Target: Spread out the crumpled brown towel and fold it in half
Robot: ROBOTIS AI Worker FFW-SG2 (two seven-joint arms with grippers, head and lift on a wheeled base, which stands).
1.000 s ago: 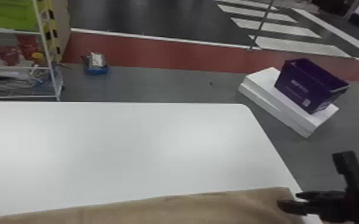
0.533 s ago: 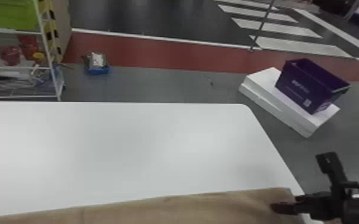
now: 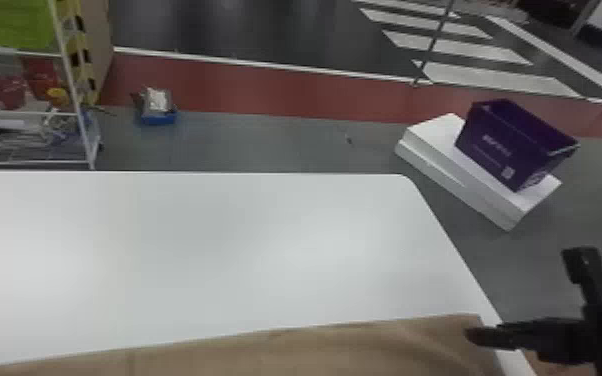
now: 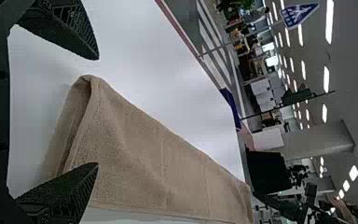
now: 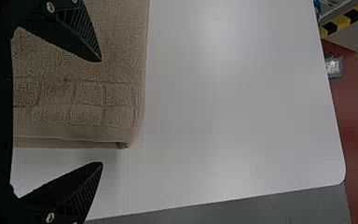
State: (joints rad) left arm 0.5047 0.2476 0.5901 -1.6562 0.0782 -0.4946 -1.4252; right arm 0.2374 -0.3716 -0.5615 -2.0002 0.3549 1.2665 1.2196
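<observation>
The brown towel (image 3: 265,352) was laid in folded layers on the white table (image 3: 205,260), its near part cut off by the head view's bottom edge. The left gripper (image 4: 97,111) and right gripper (image 3: 483,333) were both held wide open near it, their fingers partly hiding it; whether it was touched could not be told.

Wht tbl (image 3: 215,260), brn towel (image 3: 325,352) on top
</observation>
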